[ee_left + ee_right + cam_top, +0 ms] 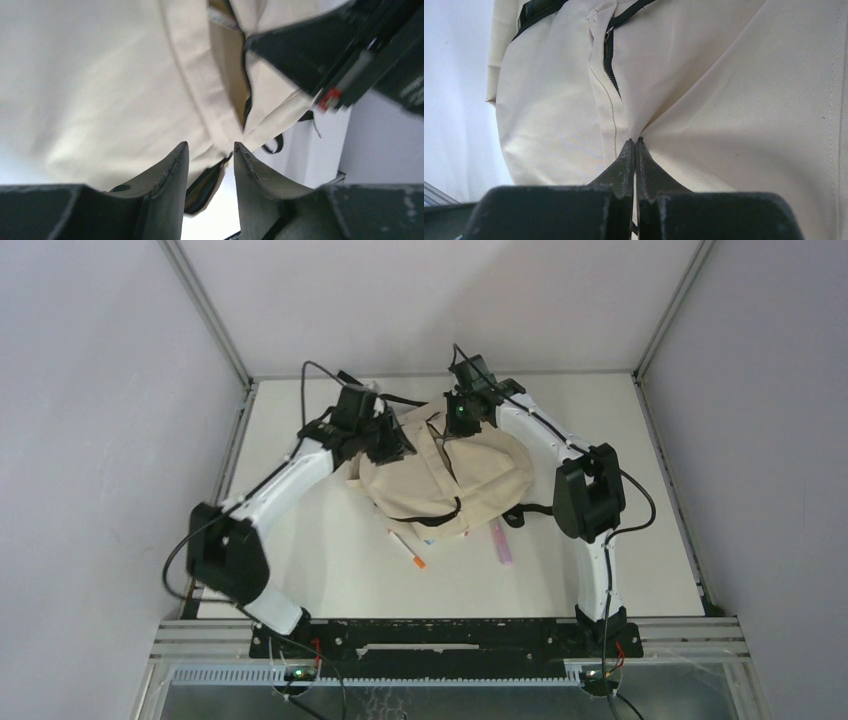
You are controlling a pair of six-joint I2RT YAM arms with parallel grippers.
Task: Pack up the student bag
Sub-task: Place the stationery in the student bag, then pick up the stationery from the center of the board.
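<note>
Black fingers of the right claw [635, 144], nearest the lens, sit together, tips pinching a fold of the large, soft cream-beige fabric student bag [475, 475] with black straps and black zipper trim; creases fan out from the pinch. Fingers of the left claw [211, 150] stand apart, bag cloth just past the tips, nothing clamped between them. Bag lies slumped on the white table [300, 570], toward its far middle, between both claws; a white-and-orange pen [407, 549] and a pink pen [500, 540] lie on the table just beside its near edge.
</note>
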